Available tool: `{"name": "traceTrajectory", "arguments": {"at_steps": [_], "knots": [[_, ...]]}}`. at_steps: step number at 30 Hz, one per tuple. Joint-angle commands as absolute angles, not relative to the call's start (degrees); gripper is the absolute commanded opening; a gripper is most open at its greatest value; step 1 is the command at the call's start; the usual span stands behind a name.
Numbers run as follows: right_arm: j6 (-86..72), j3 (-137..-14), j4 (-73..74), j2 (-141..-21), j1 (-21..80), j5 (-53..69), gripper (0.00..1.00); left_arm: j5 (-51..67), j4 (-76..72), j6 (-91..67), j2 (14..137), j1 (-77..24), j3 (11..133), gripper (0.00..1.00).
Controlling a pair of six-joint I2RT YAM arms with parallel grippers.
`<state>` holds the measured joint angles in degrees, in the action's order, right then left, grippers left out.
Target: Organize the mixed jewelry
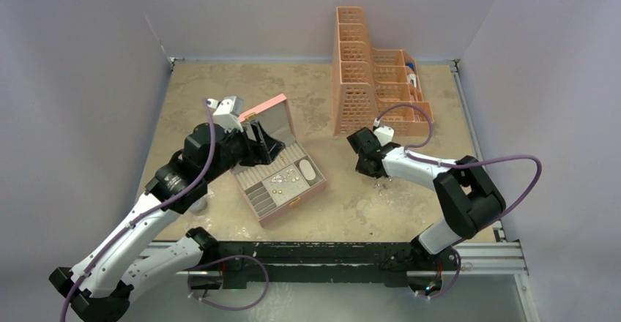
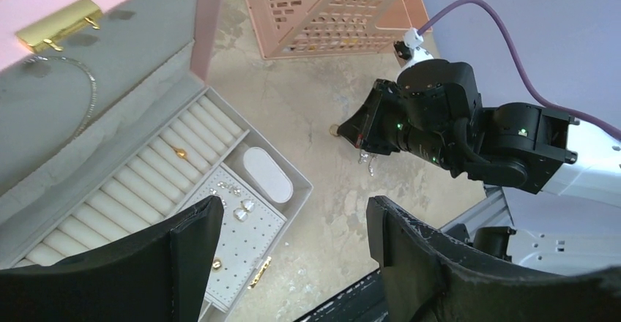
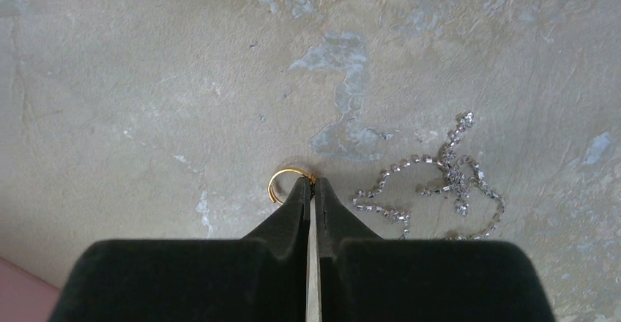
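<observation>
Right pincer (image 3: 311,184) shut on thin gold ring (image 3: 281,183) lying on worktop (image 3: 146,80). Silvery rhinestone chain (image 3: 439,183) lies just beside it. Left pincer (image 2: 294,212) wide, above open pink jewelry box (image 1: 263,107) at left.

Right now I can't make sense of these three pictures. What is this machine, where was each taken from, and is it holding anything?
Two robot arms are bolted to a table, sorting jewelry. The wide picture looks down from above and behind them; the other two come from a camera on each wrist, so the black shapes at the bottom are that arm's own jaws. On the table stand an open pink jewelry box, small pieces in its trays, and a peach basket organizer. The left arm hovers over the box, jaws wide open and empty. The right arm has its jaws shut, apparently pinching the edge of a gold ring on the table; a silvery chain lies loose beside it.
</observation>
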<state>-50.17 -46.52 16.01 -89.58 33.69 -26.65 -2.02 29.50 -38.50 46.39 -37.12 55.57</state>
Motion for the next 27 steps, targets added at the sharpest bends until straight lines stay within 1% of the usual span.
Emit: {"name": "traceTrajectory", "arguments": {"at_steps": [1,4,11,13,16,21,25,27], "knots": [[-49.5,-45.8,13.1,-84.2,33.5,-25.7,0.01,3.1,24.9,-41.7,47.1,-36.9,54.3,0.72],[-47.6,-45.0,10.2,-79.7,33.5,-22.8,0.02,7.7,21.9,-45.0,48.6,-37.0,51.8,0.72],[-44.1,-41.7,-1.2,-68.7,33.8,-8.1,0.02,18.3,9.5,-55.8,56.0,-36.9,47.5,0.7],[-44.0,-40.4,-4.5,-65.9,34.0,-4.2,0.02,20.1,6.0,-57.4,59.2,-37.0,48.2,0.68],[-44.1,-38.6,-9.1,-62.2,34.2,1.1,0.02,20.1,5.0,-58.5,63.4,-37.3,51.2,0.64],[-44.5,-37.9,-11.1,-59.4,34.2,4.9,0.03,17.0,3.3,-57.7,69.4,-38.7,54.6,0.56],[-44.1,-37.6,-12.1,-58.3,34.2,6.8,0.03,16.1,1.2,-56.3,74.3,-39.9,57.2,0.55],[-44.1,-37.6,-12.3,-58.2,34.2,7.3,0.03,17.5,-1.9,-55.8,76.4,-39.9,57.8,0.56]]}}
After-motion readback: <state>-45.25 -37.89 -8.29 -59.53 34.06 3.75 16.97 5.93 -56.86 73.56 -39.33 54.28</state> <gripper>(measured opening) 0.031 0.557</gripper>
